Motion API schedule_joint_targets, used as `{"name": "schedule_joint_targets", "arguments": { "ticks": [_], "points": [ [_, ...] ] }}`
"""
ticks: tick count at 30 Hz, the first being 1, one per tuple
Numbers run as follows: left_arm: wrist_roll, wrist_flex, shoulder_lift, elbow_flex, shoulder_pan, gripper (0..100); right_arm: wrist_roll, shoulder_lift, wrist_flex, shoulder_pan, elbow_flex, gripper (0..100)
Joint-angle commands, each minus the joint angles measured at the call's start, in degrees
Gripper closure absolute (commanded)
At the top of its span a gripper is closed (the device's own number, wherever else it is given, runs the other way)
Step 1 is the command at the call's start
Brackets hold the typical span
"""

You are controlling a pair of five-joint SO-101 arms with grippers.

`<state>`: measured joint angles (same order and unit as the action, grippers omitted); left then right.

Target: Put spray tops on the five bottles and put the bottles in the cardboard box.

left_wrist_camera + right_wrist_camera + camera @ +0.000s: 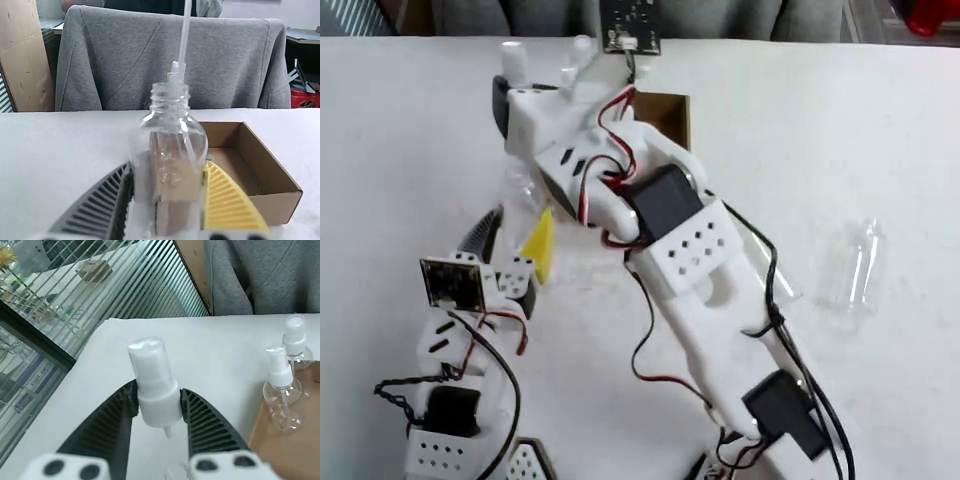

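Well to the left of the open brown cardboard box, beyond a slatted window, hangs a blue sign whose white print is too small to read. Just left of the box and nearer the arms' bases, the left gripper has its grey and yellow jaws closed part-way against the sides of a clear round plastic bottle. The bottle stands upright, with its long axis vertical and its open threaded neck pointing up. A thin translucent dip tube slants steeply down into that neck, and its lower end shows through the bottle wall. Above, the right gripper pinches a white plastic spray top between its black ribbed jaws, gripping the collar. The top's long axis is near vertical, head up and stem down. By the box's far-left side stand a nearer capped clear bottle and a farther capped clear bottle, both upright with nozzles on top. They stand inside the box. The box lies with its opening upward on the white table. Well to the right of the box a clear uncapped bottle lies on its side, with its long axis running roughly from the near edge toward the far edge. Beyond the box is a grey cloth-draped chair back.
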<state>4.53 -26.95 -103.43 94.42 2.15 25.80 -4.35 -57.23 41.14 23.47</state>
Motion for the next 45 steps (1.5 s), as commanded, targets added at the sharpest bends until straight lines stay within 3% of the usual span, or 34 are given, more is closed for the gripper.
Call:
{"name": "schedule_joint_targets", "arguments": {
  "ticks": [1, 5, 8, 14, 22, 34, 45],
  "points": [
    [0.3, 1.9, -1.1, -0.6, 0.1, 95, -4.3, 0.1, -3.0, 2.0, 5.5, 98.1],
    [0.3, 1.9, -1.1, -0.6, 0.1, 95, -7.1, 0.9, -3.8, 4.5, 6.1, 98.1],
    [0.3, 1.9, -1.1, -0.5, 0.1, 95, -13.3, 1.0, -3.6, 6.5, 5.8, 97.4],
    [0.3, 1.9, -1.1, -0.5, 0.1, 95, -15.0, 1.0, -5.3, 7.7, 5.8, 83.0],
    [0.3, 1.9, -1.1, -0.5, 0.1, 95, -15.1, 0.8, -5.0, 7.6, 6.1, 89.7],
    [0.3, 1.9, -1.1, -0.5, 0.1, 95, -15.6, 0.5, -5.7, 7.3, 7.5, 90.0],
    [0.4, 1.9, -1.1, -0.5, 0.1, 95, -15.6, 0.5, -25.5, 6.7, 24.1, 90.0]
  ]
}}
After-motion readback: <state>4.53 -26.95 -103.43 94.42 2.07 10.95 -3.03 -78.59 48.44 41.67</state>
